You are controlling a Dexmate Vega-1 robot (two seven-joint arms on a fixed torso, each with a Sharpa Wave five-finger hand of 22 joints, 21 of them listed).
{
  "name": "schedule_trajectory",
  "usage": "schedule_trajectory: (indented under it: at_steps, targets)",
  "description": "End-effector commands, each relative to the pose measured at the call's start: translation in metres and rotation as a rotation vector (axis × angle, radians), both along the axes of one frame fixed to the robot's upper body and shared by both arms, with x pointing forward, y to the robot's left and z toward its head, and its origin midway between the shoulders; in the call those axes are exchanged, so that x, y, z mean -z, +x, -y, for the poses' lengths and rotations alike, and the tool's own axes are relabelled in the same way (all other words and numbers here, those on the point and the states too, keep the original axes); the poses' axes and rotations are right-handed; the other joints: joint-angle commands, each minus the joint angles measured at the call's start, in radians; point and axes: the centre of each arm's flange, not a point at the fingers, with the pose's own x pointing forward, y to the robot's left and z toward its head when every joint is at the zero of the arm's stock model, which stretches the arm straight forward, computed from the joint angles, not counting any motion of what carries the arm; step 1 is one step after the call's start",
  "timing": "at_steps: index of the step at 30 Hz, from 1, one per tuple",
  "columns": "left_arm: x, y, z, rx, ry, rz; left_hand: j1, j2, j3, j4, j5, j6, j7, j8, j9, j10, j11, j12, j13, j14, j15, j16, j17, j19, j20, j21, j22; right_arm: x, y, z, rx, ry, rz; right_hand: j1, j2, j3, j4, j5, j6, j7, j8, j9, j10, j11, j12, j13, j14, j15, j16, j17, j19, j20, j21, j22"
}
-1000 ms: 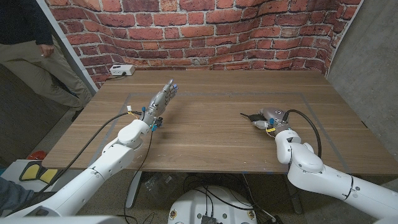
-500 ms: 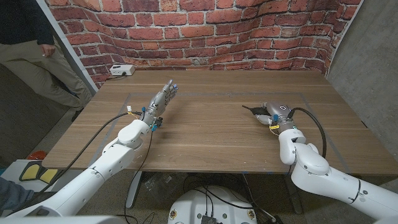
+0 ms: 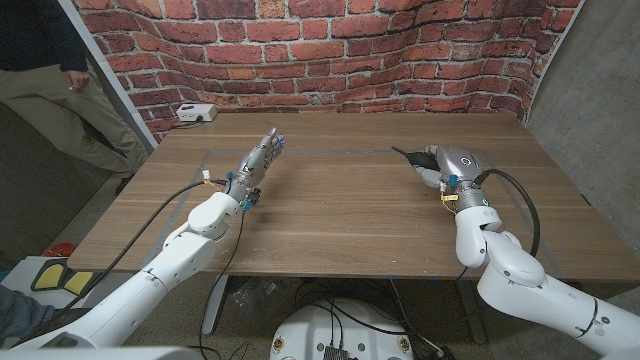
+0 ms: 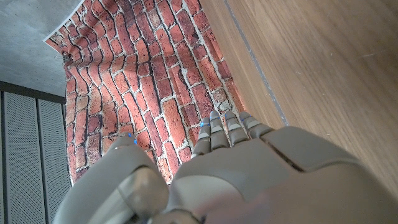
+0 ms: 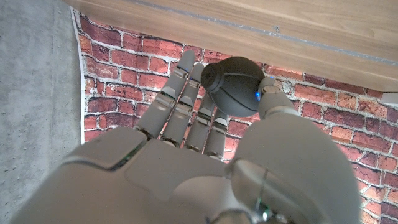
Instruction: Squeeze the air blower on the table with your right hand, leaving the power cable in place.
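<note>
The right hand (image 3: pixel 447 163) already holds the dark rubber air blower (image 5: pixel 234 86) between thumb and fingers, seemingly lifted well above the wooden table (image 3: pixel 340 215), so the grasp looks done and a visible squeeze remains; the left hand (image 3: pixel 257 161) hovers spread, holding nothing.

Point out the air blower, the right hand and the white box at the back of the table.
air blower (image 5: pixel 233 86): right wrist view, on its dark round bulb.
right hand (image 3: pixel 447 164): head view, on the back of the hand.
white box (image 3: pixel 196 113): head view, on its top face.
</note>
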Motion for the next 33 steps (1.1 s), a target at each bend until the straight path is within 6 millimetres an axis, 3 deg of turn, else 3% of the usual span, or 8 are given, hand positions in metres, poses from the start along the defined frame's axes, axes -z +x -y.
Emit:
schedule_trajectory:
  at_steps: [1, 20, 33]
  targets:
    - [0.0007, -0.0015, -0.0004, 0.003, -0.003, 0.002, -0.001, 0.002, -0.004, 0.003, 0.000, 0.004, -0.004, -0.001, 0.003, 0.007, 0.000, -0.005, 0.004, 0.006, -0.001, 0.002, 0.003, -0.005, 0.006, 0.000, 0.005, -0.0067, -0.0097, 0.0008, -0.009, 0.004, 0.069, 0.011, 0.002, 0.010, 0.002, -0.005, 0.012, 0.003, 0.005, 0.004, 0.012, 0.000, -0.005, 0.000, 0.011, -0.083, 0.002, 0.004, 0.010, -0.077, 0.007, 0.002]
    - [0.0002, -0.0057, -0.0015, 0.000, 0.004, 0.006, 0.000, 0.003, -0.006, 0.003, -0.001, 0.007, -0.003, -0.001, 0.003, 0.010, -0.001, -0.005, 0.005, 0.008, 0.000, 0.002, 0.003, -0.005, 0.007, -0.001, 0.005, -0.0040, -0.0113, 0.0006, -0.020, 0.012, 0.096, 0.030, 0.005, 0.020, -0.002, -0.005, 0.045, -0.006, 0.012, 0.003, 0.044, -0.010, -0.004, 0.000, 0.023, -0.087, -0.005, 0.004, 0.015, -0.082, 0.013, 0.004]
    - [-0.0004, -0.0075, -0.0013, -0.001, -0.001, 0.012, 0.001, 0.004, -0.007, 0.003, -0.002, 0.006, -0.002, -0.002, 0.003, 0.012, 0.000, -0.006, 0.005, 0.010, -0.001, 0.002, 0.003, -0.006, 0.007, -0.001, 0.005, 0.0012, -0.0125, 0.0017, -0.029, 0.027, 0.132, 0.098, 0.019, 0.055, -0.011, -0.004, 0.118, -0.028, 0.026, 0.002, 0.127, -0.029, 0.000, -0.001, 0.094, -0.131, 0.001, 0.005, 0.061, -0.110, 0.042, 0.008]
